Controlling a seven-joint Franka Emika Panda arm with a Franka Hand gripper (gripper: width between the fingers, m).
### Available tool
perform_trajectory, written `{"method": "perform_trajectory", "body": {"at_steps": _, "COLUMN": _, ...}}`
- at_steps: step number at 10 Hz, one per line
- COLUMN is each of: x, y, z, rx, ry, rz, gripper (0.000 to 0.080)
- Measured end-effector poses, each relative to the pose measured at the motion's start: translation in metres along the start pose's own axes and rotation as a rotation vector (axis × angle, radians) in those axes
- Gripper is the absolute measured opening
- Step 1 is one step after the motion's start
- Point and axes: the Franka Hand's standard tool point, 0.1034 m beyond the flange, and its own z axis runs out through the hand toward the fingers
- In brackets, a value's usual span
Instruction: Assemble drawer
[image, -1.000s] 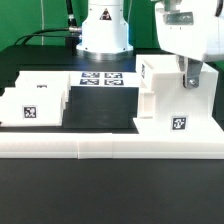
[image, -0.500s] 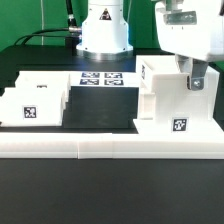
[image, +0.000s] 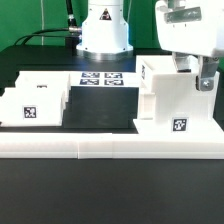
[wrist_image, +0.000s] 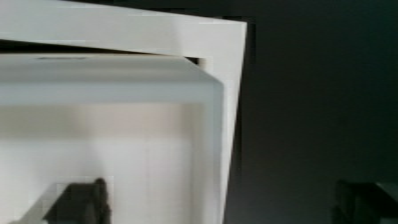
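Observation:
The large boxy white casing (image: 172, 100) stands at the exterior view's right, with a square tag on its front face. My gripper (image: 197, 78) hangs over its top right edge. In the wrist view my gripper (wrist_image: 222, 206) is open: one dark fingertip (wrist_image: 79, 204) lies over the white casing (wrist_image: 125, 130), the other over the dark table beside it, and the casing's side wall runs between them. It holds nothing. A smaller white tray (image: 33, 102) with a tag sits at the exterior view's left, with another white part right behind it.
The marker board (image: 100, 78) lies in front of the robot base (image: 105, 30). The long low white border wall (image: 110, 148) runs along the front. Black table surface (image: 100, 108) lies between the tray and the casing.
My gripper has opened and has hardly moved. The casing and trays have not moved.

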Motion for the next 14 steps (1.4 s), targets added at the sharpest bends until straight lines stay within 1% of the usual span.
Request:
{"method": "perform_trajectory", "body": {"at_steps": 1, "x": 0.0, "y": 0.0, "z": 0.0, "rx": 0.0, "ry": 0.0, "rz": -0.005, "gripper": 0.0645}}
{"method": "perform_trajectory", "body": {"at_steps": 2, "x": -0.002, "y": 0.001, "z": -0.003, "rx": 0.001, "ry": -0.003, "rz": -0.072, "gripper": 0.0648}}
{"method": "perform_trajectory", "body": {"at_steps": 3, "x": -0.005, "y": 0.008, "z": -0.016, "rx": 0.006, "ry": -0.018, "rz": -0.167, "gripper": 0.0649}}
{"method": "perform_trajectory", "body": {"at_steps": 4, "x": -0.006, "y": 0.016, "z": -0.028, "rx": 0.005, "ry": -0.031, "rz": -0.24, "gripper": 0.0649}}
{"method": "perform_trajectory", "body": {"at_steps": 5, "x": -0.005, "y": 0.022, "z": -0.039, "rx": -0.004, "ry": -0.045, "rz": -0.347, "gripper": 0.0649}}
{"method": "perform_trajectory", "body": {"at_steps": 6, "x": -0.004, "y": 0.026, "z": -0.049, "rx": -0.003, "ry": -0.051, "rz": -0.44, "gripper": 0.0649}}
{"method": "perform_trajectory", "body": {"at_steps": 7, "x": -0.005, "y": 0.026, "z": -0.047, "rx": -0.002, "ry": -0.05, "rz": -0.428, "gripper": 0.0649}}
{"method": "perform_trajectory", "body": {"at_steps": 8, "x": -0.004, "y": 0.026, "z": -0.045, "rx": -0.004, "ry": -0.049, "rz": -0.483, "gripper": 0.0649}}
{"method": "perform_trajectory", "body": {"at_steps": 9, "x": -0.005, "y": 0.028, "z": -0.045, "rx": -0.01, "ry": -0.052, "rz": -0.599, "gripper": 0.0649}}
{"method": "perform_trajectory", "body": {"at_steps": 10, "x": -0.008, "y": 0.034, "z": -0.043, "rx": -0.034, "ry": -0.061, "rz": -0.715, "gripper": 0.0649}}
{"method": "perform_trajectory", "body": {"at_steps": 11, "x": -0.003, "y": 0.041, "z": -0.043, "rx": -0.055, "ry": -0.074, "rz": -0.9, "gripper": 0.0649}}
{"method": "perform_trajectory", "body": {"at_steps": 12, "x": 0.005, "y": 0.046, "z": -0.045, "rx": -0.068, "ry": -0.085, "rz": -1.026, "gripper": 0.0649}}
{"method": "perform_trajectory", "body": {"at_steps": 13, "x": 0.01, "y": 0.048, "z": -0.047, "rx": -0.075, "ry": -0.089, "rz": -1.118, "gripper": 0.0649}}
{"method": "perform_trajectory", "body": {"at_steps": 14, "x": 0.012, "y": 0.048, "z": -0.048, "rx": -0.076, "ry": -0.087, "rz": -1.196, "gripper": 0.0649}}
